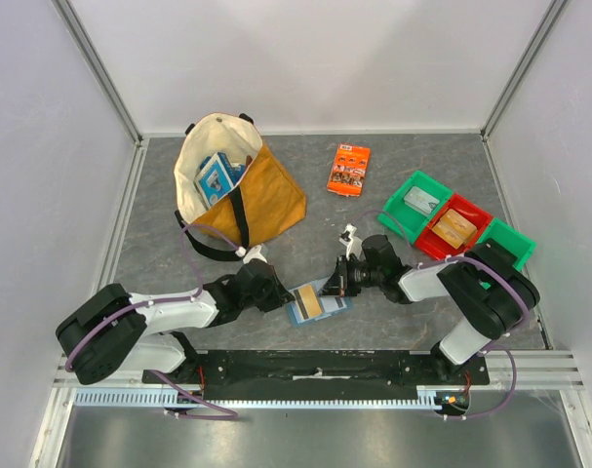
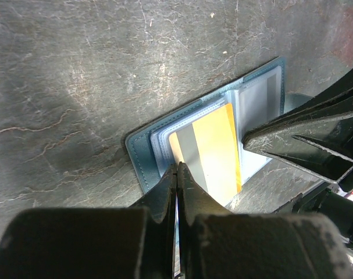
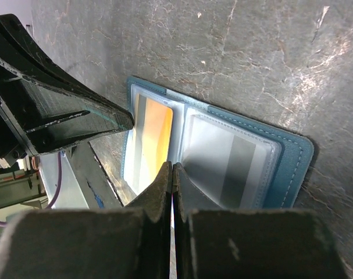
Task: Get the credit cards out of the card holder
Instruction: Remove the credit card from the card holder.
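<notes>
Near the front edge of the grey worktop point(image 1: 442, 161), the open light-blue bifold card holder point(image 1: 316, 305) is flanked by the left gripper point(image 2: 176, 170) and right gripper point(image 3: 173, 167), both closed.

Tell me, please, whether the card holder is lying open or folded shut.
Open: the card holder lies spread on the table, both pocket pages facing up, an orange card showing in one.

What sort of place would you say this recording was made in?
Probably a robot-lab test cell: white panel walls on aluminium framing, a grey stone-look tabletop, the left arm and right arm bolted at its near edge.
</notes>
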Robot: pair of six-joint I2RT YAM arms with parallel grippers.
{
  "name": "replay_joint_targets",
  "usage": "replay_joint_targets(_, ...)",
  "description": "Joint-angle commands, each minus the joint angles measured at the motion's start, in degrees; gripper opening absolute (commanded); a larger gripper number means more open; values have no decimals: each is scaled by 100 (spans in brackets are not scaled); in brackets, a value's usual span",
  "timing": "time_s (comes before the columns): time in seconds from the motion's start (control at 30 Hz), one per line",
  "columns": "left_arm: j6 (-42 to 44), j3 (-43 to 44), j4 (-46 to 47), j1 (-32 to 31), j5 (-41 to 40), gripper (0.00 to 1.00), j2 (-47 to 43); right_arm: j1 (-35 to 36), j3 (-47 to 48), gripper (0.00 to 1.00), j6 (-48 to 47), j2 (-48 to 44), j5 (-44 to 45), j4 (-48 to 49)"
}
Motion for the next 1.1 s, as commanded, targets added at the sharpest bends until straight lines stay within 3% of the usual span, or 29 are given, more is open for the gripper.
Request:
replay_joint_targets(0.0,-74,-148,-383,3,6,2,-30,-5,-3,3,-38,-124,-169,170)
replay_joint_targets(0.27,-57,-122,-383,12,41,2,31,13,5,16,191,131,-380,575)
replay_joint_targets(1.07,-39,-113,-322,12,120,2,101,206,172,18,235,395,-512,733)
